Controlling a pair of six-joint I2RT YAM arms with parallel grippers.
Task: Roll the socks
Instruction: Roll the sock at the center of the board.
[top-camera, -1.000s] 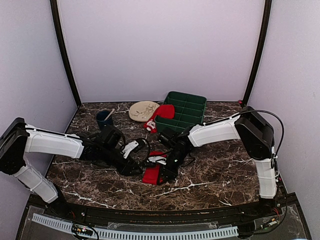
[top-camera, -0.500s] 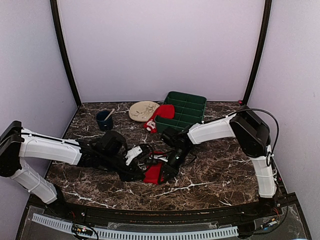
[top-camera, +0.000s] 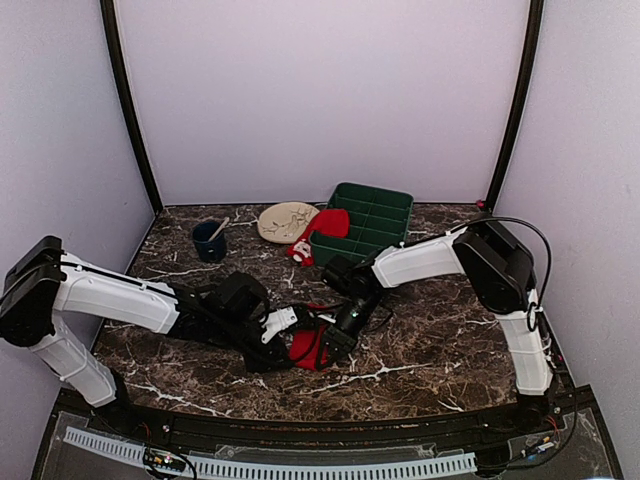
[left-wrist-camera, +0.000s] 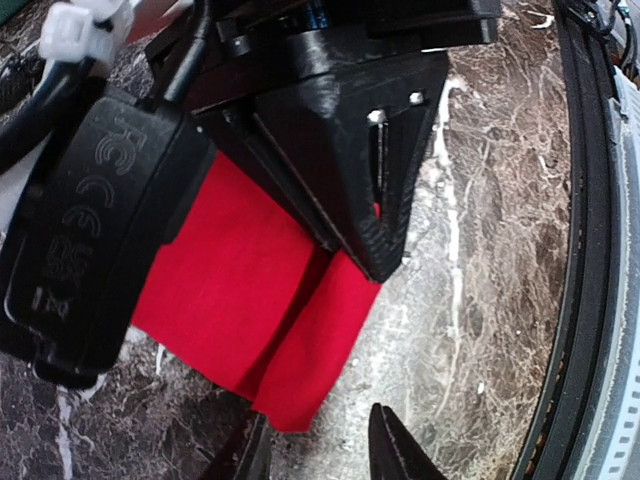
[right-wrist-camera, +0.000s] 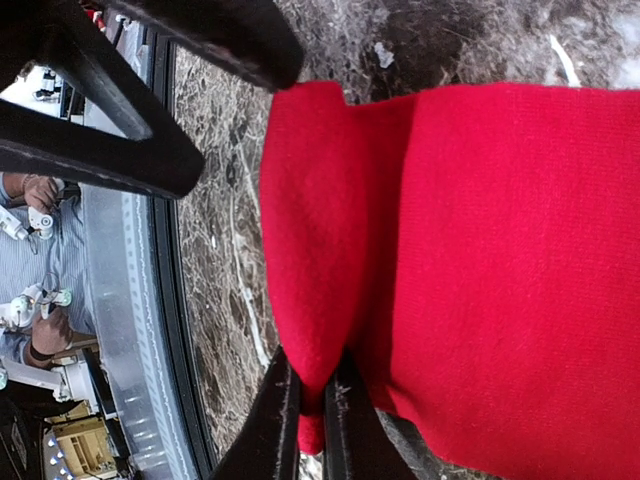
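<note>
near sock (top-camera: 305, 347) — folded, not rolled | right gripper (right-wrist-camera: 308, 400) pinched on its edge | left gripper (left-wrist-camera: 320, 445) part-open, empty | far sock (top-camera: 328, 224) — untouched

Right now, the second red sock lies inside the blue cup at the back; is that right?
Not quite: the top external view shows the second red sock draped over the green tray's front corner, not inside the blue cup.

From the top camera, high at the near side, we look down and forward over the whole table (top-camera: 440, 345), from far. From both wrist cameras we look at the marble from very close, from opposite sides. All three views share the red sock (top-camera: 303, 348) near the front edge.
</note>
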